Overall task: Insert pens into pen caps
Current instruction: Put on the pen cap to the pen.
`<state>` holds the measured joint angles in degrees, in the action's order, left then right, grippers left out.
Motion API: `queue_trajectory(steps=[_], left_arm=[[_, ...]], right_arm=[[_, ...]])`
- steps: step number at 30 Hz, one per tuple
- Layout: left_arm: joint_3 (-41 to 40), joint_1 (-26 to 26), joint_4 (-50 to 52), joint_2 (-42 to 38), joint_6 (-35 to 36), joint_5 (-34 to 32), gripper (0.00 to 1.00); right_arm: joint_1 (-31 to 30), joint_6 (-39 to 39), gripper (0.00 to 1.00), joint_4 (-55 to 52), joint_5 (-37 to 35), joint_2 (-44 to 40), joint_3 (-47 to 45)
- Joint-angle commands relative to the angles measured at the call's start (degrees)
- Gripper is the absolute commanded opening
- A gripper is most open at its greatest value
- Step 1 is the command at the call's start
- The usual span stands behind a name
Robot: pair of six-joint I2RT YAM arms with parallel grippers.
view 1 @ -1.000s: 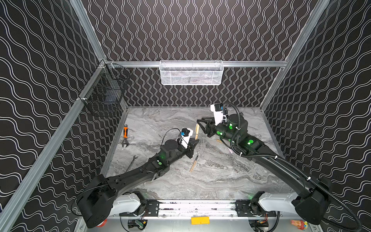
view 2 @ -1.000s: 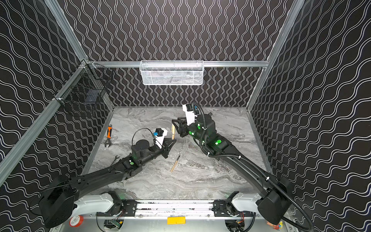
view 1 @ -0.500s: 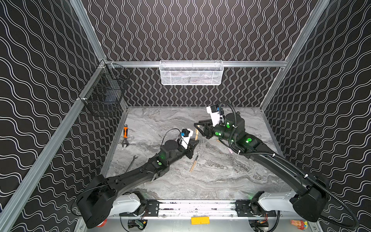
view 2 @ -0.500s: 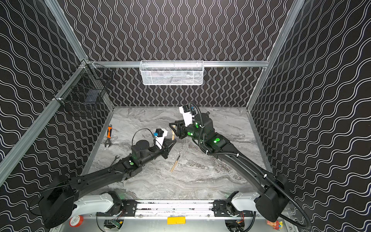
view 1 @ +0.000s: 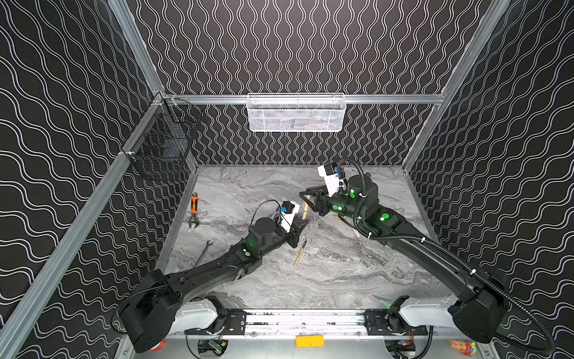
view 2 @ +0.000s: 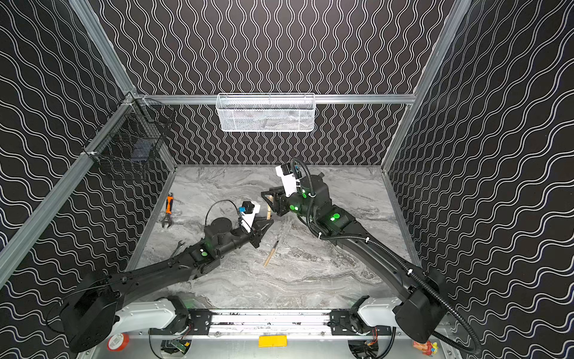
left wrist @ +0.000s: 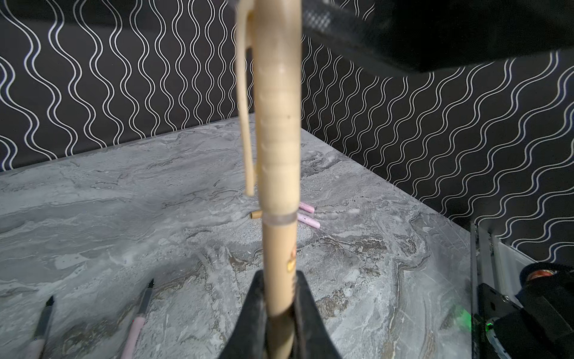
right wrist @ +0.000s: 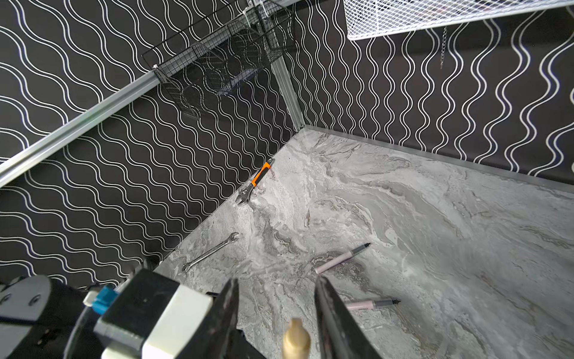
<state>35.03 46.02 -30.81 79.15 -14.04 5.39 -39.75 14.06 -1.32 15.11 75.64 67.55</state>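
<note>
1. Pinching the lower barrel of a tan pen (left wrist: pixel 279 267), the left gripper (left wrist: pixel 281 281) is holding it upright above the middle of the marble tabletop (view 1: pixel 341 279). Its jaws are pressing together on the barrel.
2. A tan cap (left wrist: pixel 276 124) is sitting over the upper end of this pen. The cap is showing a ribbed body, a long curved clip and a pale band at the seam with the barrel.
3. The right gripper (right wrist: pixel 276 279) is standing with its jaws spread, one on each side of the cap's rounded end. Gaps are showing on both sides, so it is gripping nothing.
4. A second tan pen (view 1: pixel 300 253) is lying flat on the tabletop just beside the left gripper, its dark tip pointing toward the back wall.
5. A pink pen (right wrist: pixel 341 258) and a second pink pen (right wrist: pixel 371 304) are lying uncapped and apart, each exposing a grey neck and a dark tip.
6. A loose tan cap (left wrist: pixel 256 214), a pink cap (left wrist: pixel 306 206) and a second pink cap (left wrist: pixel 310 222) are lying close together on the tabletop, partly hidden by the held pen.
7. An orange-handled wrench (view 1: pixel 194 206) and a silver spanner (view 1: pixel 203 253) are lying by the left wall, well apart from the pens.
</note>
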Motion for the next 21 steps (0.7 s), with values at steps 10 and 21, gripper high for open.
queue_trajectory(steps=[10, 21], left_arm=[[0.48, -0.09, -1.18, -0.7, -0.79, 0.43, 0.04], [1.92, -0.07, -1.08, -1.26, -0.46, -1.02, 0.03]], right_arm=[[-0.05, 0.26, 0.31, -0.19, 0.92, 0.64, -1.65], [-0.15, 1.05, 0.03, 0.42, 4.28, 0.4, -3.94]])
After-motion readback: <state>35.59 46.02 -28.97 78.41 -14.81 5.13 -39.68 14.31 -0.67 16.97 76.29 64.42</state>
